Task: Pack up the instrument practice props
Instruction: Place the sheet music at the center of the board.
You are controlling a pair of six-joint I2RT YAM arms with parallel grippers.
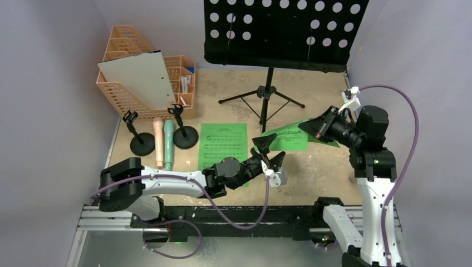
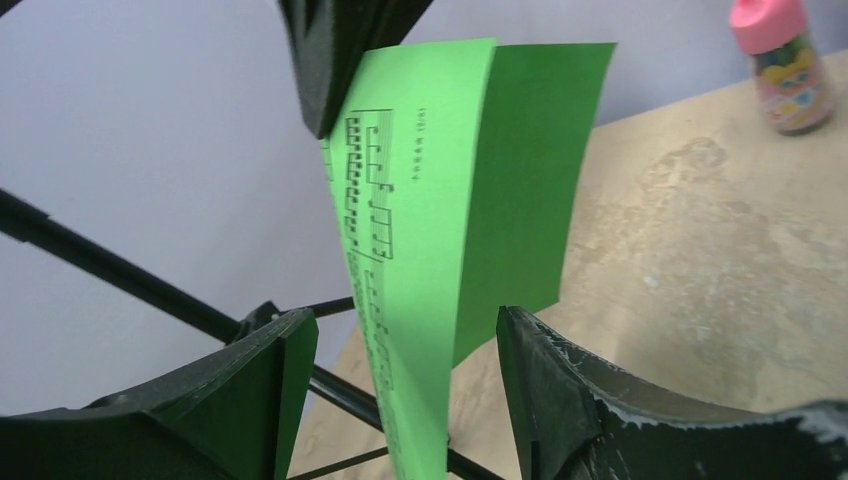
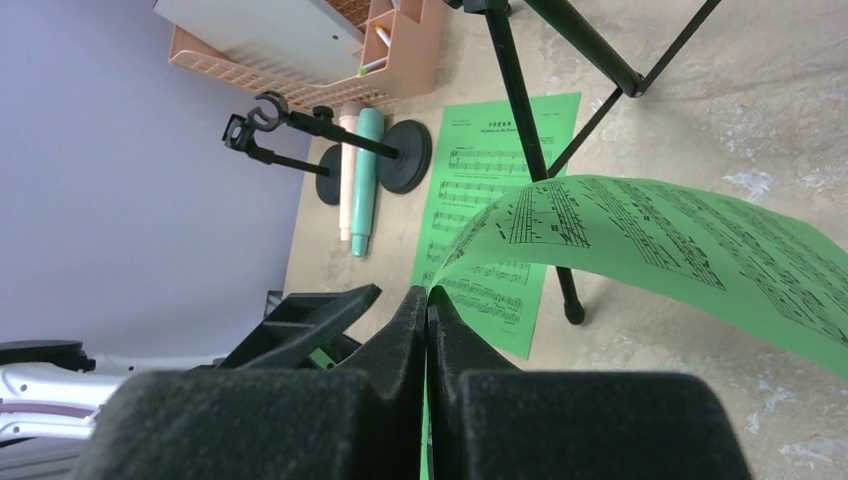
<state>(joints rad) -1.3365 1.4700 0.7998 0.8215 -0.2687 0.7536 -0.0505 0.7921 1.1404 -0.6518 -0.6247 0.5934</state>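
My right gripper (image 3: 427,300) (image 1: 309,128) is shut on one edge of a green sheet-music page (image 3: 650,240) (image 1: 289,137), which it holds curled above the table. My left gripper (image 2: 405,330) (image 1: 271,151) is open, and the page (image 2: 450,200) hangs edge-on between its fingers, apart from both. A second green page (image 1: 222,146) lies flat on the table. The black music desk (image 1: 284,30) stands at the back on its tripod legs (image 1: 266,100). Left of the flat page lie the pink microphone (image 1: 158,142) and the mint microphone (image 1: 168,143), between two black round-based holders (image 1: 142,143) (image 1: 185,136).
An orange mesh file organizer (image 1: 131,92) with a grey-white board (image 1: 139,78) leaning in it stands at the back left. A small pink-capped bottle (image 2: 785,60) stands by the wall in the left wrist view. Walls close in on the left, the right and the back.
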